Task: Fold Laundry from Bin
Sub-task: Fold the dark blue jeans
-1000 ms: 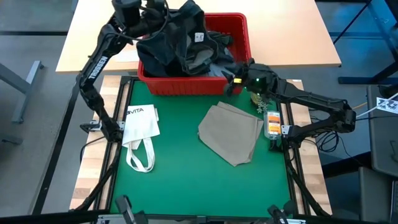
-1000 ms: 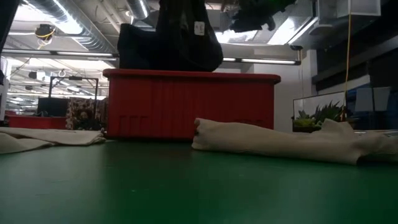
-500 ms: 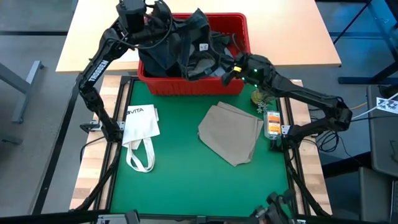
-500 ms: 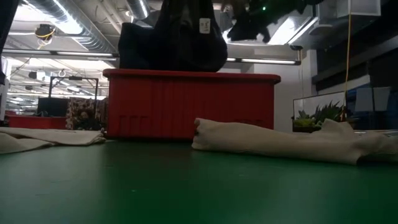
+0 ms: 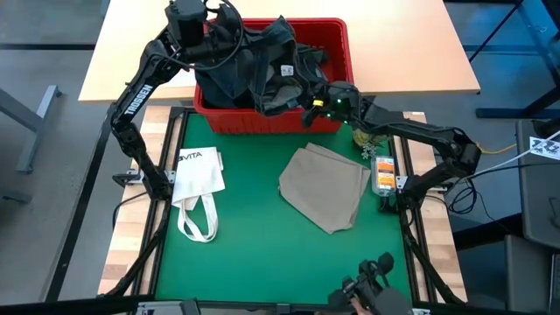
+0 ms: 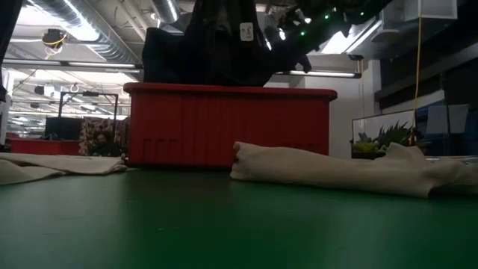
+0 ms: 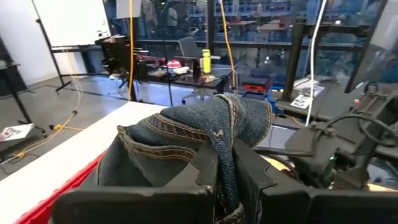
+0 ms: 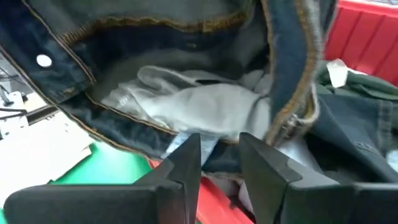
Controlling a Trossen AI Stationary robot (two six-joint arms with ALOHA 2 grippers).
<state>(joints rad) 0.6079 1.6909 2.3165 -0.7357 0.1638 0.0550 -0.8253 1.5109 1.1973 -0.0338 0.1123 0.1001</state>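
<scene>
Above the red bin [image 5: 271, 120], which stood at the far end of the green desk [image 5: 254, 254], the dark navy jeans [image 5: 249, 66] hung in a crumpled bunch, partly lifted out and partly draped back over the crate's rim. The denim looked heavy and deep blue with tan stitching along its seams, a small white tag [image 5: 283, 72] showing on one fold and pale grey pocket lining [image 8: 205, 102] turned outward near the waistband. The left pincer [image 7: 225, 180] was clamped tight on a thick fold of that denim, holding it up over the bin's back left corner. The right pincer [image 8: 219, 163] reached in from the bin's front right corner, its fingers [image 8: 186, 165] narrowly parted just under the pale lining; I could not tell whether they gripped anything. More dark cloth, some of it olive-green [image 8: 364, 84], lay inside the crate.

On the desk in front, beige trousers [image 5: 325, 186] lay folded flat, and a white tote bag [image 5: 197, 179] with looped straps rested to the left.
</scene>
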